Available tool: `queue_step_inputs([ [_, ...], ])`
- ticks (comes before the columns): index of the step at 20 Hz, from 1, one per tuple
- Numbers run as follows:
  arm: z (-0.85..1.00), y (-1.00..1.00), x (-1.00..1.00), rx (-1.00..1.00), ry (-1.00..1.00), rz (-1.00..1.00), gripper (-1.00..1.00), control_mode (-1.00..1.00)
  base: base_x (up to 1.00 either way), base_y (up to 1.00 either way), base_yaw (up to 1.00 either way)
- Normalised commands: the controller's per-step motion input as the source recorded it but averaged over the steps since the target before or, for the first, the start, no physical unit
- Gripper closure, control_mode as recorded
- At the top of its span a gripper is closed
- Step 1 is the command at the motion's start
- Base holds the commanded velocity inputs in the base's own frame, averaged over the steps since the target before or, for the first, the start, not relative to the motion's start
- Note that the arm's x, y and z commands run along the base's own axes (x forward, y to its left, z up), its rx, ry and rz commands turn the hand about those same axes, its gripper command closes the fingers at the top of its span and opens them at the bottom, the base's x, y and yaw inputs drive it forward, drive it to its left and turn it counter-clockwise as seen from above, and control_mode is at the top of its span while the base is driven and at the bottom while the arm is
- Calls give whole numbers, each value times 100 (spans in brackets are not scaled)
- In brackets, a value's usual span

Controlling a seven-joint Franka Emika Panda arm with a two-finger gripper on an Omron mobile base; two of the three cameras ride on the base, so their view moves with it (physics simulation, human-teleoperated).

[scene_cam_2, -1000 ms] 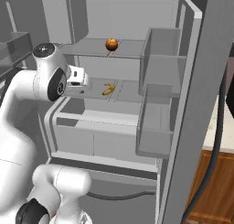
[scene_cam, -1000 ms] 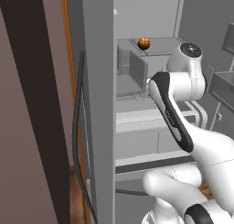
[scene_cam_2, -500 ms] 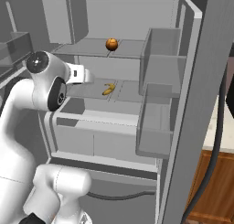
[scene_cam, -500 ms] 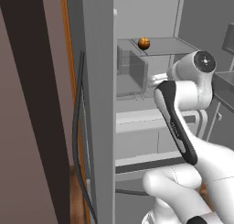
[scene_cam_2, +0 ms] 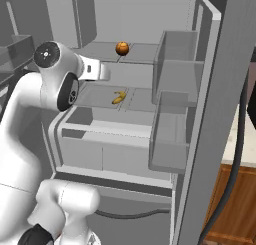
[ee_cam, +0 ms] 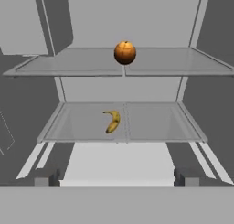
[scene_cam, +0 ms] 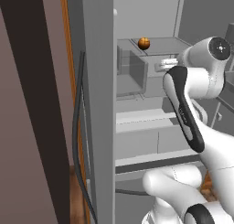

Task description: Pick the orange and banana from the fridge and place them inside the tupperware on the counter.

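Since your end effector [ee_cam: 117, 177] is spread wide and holds nothing, both fruits are yet to be picked up. You can see the small round dark orange fruit [ee_cam: 124, 52] on the top pale grey shelf [ee_cam: 183, 63] of the tall grey fridge [scene_cam_2: 210, 119], at about 12 o'clock in the hand view. The small curved yellow banana [ee_cam: 112, 121] lies on the shelf below, just under the orange, near the centre of the hand view but closer to you. The two fruits are well apart, one shelf up from the other.

Here is what I think could go wrong. The orange is round, so a bump from one finger could make it roll back or off the shelf edge. The banana lies flat and thin, so your fingers may scrape the shelf or slide over it. The shelves sit close above each other, so if you reach for the banana, the hand may hit the top shelf. The clear door bins [scene_cam_2: 177, 64] stand at 3 o'clock in the right base view, and the arm could knock them when it swings out.

You cannot read any words, brands or labels anywhere.
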Motion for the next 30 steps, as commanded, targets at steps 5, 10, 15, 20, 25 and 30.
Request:
queue_step_inputs([
  [5, 22, -10, 12, 10, 0, -2, -100, -100, 0, 0, 0],
  [10, 0, 0, 11, 0, 0, -3, -100, -100, 0, 0, 0],
  [15, 5, 0, 27, -2, 4, -2, -100, -100, 0, 0, 0],
  [20, 7, 0, 51, 0, 3, 0, -100, -100, 0, 0, 0],
  [25, 6, 0, 55, 0, 2, 0, -100, -100, 0, 0, 0],
  [30, 0, 0, 55, 0, 3, 0, -100, -100, 0, 0, 0],
])
